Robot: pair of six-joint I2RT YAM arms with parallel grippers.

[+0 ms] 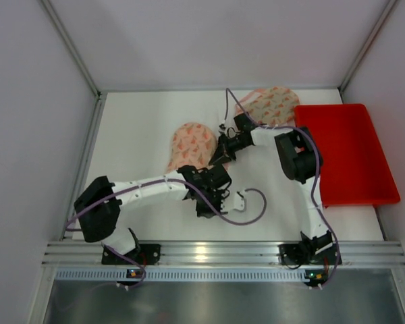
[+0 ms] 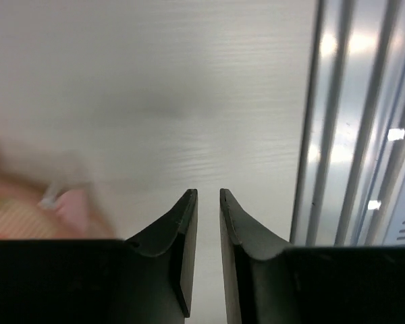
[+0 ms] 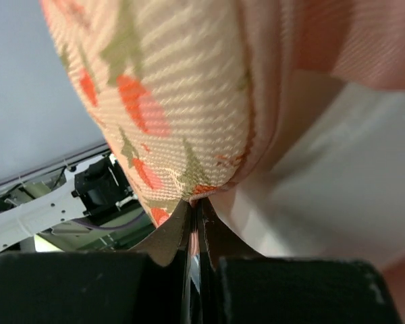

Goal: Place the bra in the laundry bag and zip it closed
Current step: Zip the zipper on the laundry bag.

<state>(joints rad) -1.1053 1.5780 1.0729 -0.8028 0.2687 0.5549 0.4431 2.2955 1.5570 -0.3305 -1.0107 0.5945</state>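
i hold the bra (image 3: 162, 88) rim in the right gripper (image 3: 196, 206).
clenched there for lifting; left gripper (image 2: 208, 196) slightly parted, empty, ready to assist.

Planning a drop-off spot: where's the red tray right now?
In the top view, the red tray sits at the table's right edge, beside the right arm's elbow.

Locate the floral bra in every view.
Top external: floral bra mid-table, cups either side of the right gripper.
Left wrist: bra blurred at the lower left edge.
Right wrist: bra fills upper frame, edge pinched.
Shared landmark: left arm, also lower left in right wrist.
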